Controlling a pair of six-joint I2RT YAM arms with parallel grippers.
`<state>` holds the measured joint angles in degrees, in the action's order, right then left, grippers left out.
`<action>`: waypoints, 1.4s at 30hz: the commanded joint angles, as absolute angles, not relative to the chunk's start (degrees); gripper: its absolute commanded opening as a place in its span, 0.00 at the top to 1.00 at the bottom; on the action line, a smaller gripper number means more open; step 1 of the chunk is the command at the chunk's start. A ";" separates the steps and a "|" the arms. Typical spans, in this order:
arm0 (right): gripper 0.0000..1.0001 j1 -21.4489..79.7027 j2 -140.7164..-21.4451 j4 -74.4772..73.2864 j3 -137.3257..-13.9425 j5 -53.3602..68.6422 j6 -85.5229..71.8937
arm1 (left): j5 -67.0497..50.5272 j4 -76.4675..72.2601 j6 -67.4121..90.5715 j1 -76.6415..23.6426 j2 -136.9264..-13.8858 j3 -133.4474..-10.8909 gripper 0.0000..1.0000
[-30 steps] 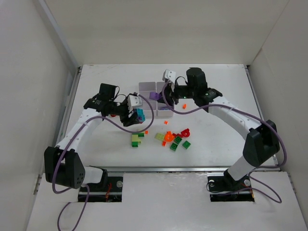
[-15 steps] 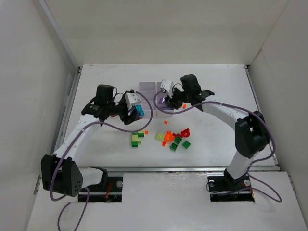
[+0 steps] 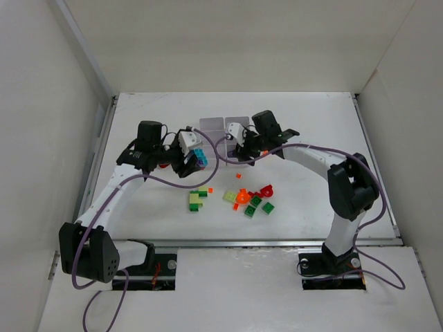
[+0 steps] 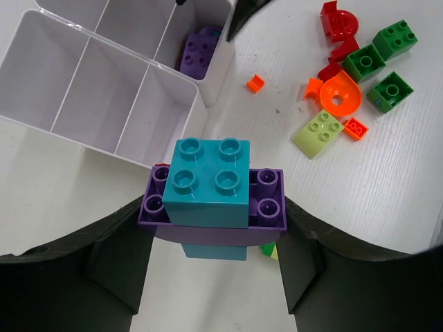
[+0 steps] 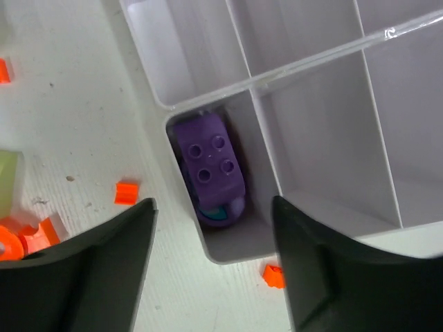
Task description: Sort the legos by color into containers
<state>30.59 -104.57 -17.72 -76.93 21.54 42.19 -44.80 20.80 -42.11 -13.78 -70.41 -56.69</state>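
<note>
Pinching a teal-on-purple stack (image 4: 211, 183) between its jaws, the left gripper (image 4: 214, 225) hangs just beside the box (image 4: 69, 83). Jaws spread, the right gripper (image 5: 211, 270) hovers over a corner compartment holding a purple brick (image 5: 208, 162). Loose legos (image 3: 250, 200) lie on the table (image 3: 311, 200) nearby.

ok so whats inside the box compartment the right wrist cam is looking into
A purple brick lies studs up, with a teal piece peeking out at one end. Whatever else sits under the brick is covered.
</note>
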 commanded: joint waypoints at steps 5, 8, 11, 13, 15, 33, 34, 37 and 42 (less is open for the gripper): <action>0.15 32.43 -98.98 -15.21 -79.01 21.00 41.14 | -48.24 21.09 -43.68 -13.62 -69.70 -57.92 1.00; 0.15 31.82 -93.79 -13.45 -77.96 27.75 40.00 | -50.70 22.32 -45.26 -13.62 -69.70 -58.45 1.00; 0.17 31.29 -90.02 -12.92 -78.49 39.08 39.47 | -53.43 24.07 -47.54 -13.62 -69.70 -59.85 1.00; 0.19 32.51 -89.30 -11.61 -79.01 46.80 37.89 | -55.63 24.87 -48.08 -13.62 -70.31 -60.47 1.00; 0.19 34.09 -89.82 -11.60 -80.50 49.47 37.36 | -56.86 25.57 -49.21 -13.62 -70.92 -61.17 1.00; 0.22 39.64 -97.82 -9.40 -88.77 54.84 31.55 | -58.45 27.25 -49.75 -13.62 -71.46 -62.31 1.00; 0.24 40.16 -98.52 -9.40 -89.55 55.54 30.77 | -58.45 27.25 -49.75 -13.62 -71.46 -62.31 1.00; 0.29 40.69 -99.57 -9.40 -90.09 55.55 30.24 | -57.84 26.72 -49.22 -13.62 -71.46 -62.31 1.00; 0.36 41.22 -100.72 -9.40 -90.09 55.02 29.71 | -57.83 24.26 -46.67 -13.62 -71.46 -62.31 1.00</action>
